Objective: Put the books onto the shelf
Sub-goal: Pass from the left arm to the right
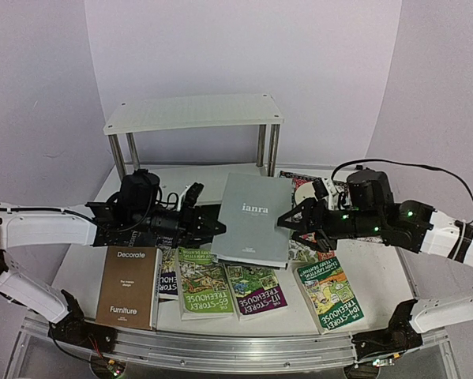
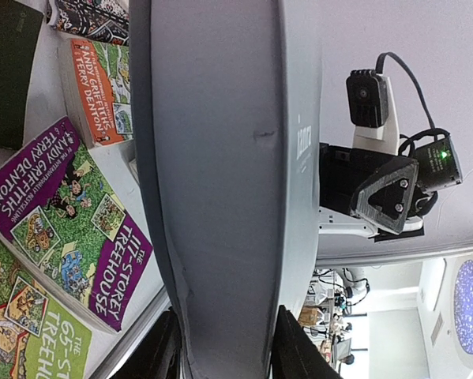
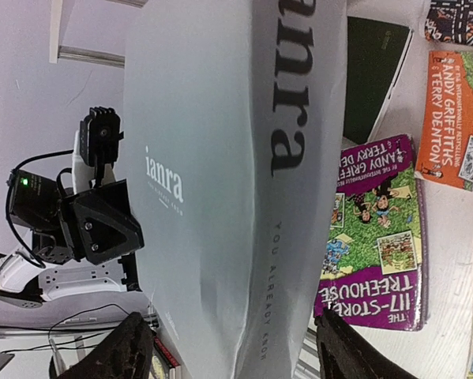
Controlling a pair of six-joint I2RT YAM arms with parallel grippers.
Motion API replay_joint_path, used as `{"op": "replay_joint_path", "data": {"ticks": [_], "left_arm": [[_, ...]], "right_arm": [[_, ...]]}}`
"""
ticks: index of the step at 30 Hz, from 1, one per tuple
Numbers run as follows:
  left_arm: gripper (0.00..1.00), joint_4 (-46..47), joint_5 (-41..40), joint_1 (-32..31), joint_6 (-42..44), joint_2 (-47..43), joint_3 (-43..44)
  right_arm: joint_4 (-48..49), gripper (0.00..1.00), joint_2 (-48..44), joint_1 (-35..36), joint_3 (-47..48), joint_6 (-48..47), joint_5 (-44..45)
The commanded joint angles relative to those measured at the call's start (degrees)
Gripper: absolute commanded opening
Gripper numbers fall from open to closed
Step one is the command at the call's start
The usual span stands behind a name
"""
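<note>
Pinching the grey "ianra" book (image 1: pixel 256 217) by its left edge with the left gripper (image 1: pixel 212 229), dark fingers (image 2: pixel 161 355) pressed against both covers in the left wrist view. Straddling the opposite edge of that book with the right gripper (image 1: pixel 286 221), spread apart, with a thin sliver of gap showing at each finger (image 3: pixel 129 351) in the right wrist view. Carrying the book between the two grippers, front cover facing up, raised above the other books on the table (image 1: pixel 378 268). Just below and nearer than the left gripper, lying flat: the brown "Decorate" book (image 1: pixel 129 286), then a dark paperback (image 1: pixel 167 276) partly tucked beside it, then the green "65-Storey Treehouse" (image 1: pixel 204 283). Below the gap between the grippers, likewise flat: the purple "117-Storey Treehouse" (image 1: pixel 256 290), its far end hidden under the grey book in the top view. Below and nearer than the right gripper: an orange-and-green Treehouse paperback (image 1: pixel 329 292), apart from the rest. Beyond both grippers, at the far side of the table: the white shelf (image 1: pixel 193 113) on chrome legs, well apart from either set of fingers.
</note>
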Motion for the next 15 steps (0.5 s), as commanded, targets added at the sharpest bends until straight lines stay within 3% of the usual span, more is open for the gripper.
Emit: {"op": "replay_joint_path", "data": {"ticks": [1, 7, 15], "left_arm": [[0.33, 3.2, -0.6, 1.2, 1.8, -2.9, 3.1], [0.33, 3.2, -3.6, 1.9, 3.8, -5.0, 2.8], [0.33, 3.2, 0.6, 1.9, 9.6, -5.1, 5.0]], "right_arm": [[4.5, 0.77, 0.0, 0.2, -1.3, 2.5, -3.8], [4.8, 0.82, 0.1, 0.2, -1.2, -1.2, -3.7], [4.9, 0.80, 0.9, 0.2, 3.6, -7.6, -2.8]]}}
